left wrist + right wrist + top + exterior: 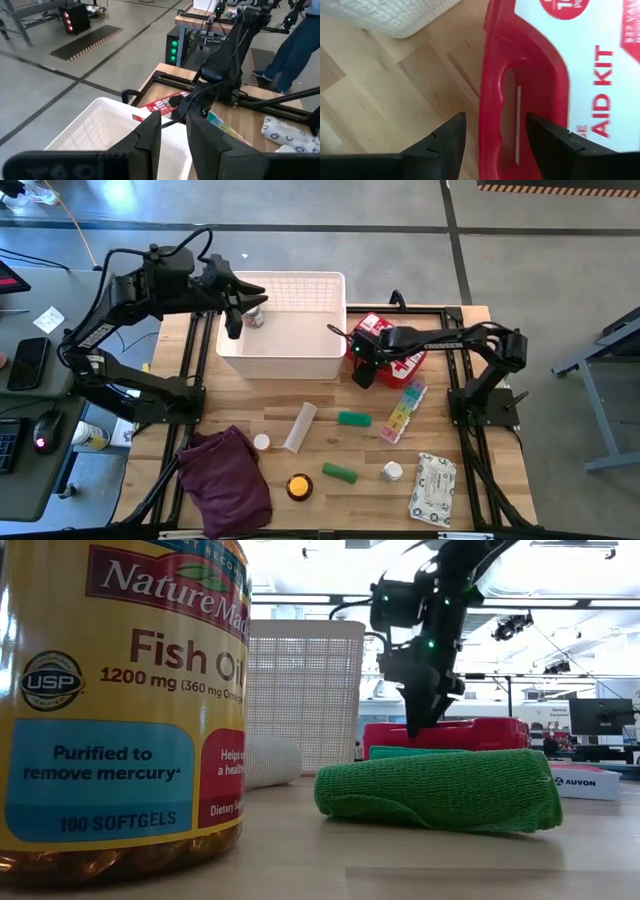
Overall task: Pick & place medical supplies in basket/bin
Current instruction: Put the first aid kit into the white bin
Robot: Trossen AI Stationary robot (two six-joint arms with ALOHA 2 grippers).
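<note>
The right gripper (361,372) is lowered beside the basket (300,358), its fingers (447,137) spread on either side of the handle edge of the red first-aid case (400,345), which lies flat on the table (470,420) just under it; nothing is pinched, and contact cannot be told. The left gripper (236,312) is held above the basket's left end, its fingers (150,140) slightly parted with nothing between them; a small bottle (255,317) is seen inside the basket just beside it. Nearer the front edge than the right gripper, a rainbow pill organiser (403,412), a green roll (354,418) and a white rolled bandage are laid out. Further off lie a second green roll (339,472), a white bottle (392,471), a wipes pack (433,488), an amber bottle (299,486) and a purple cloth (228,480).
</note>
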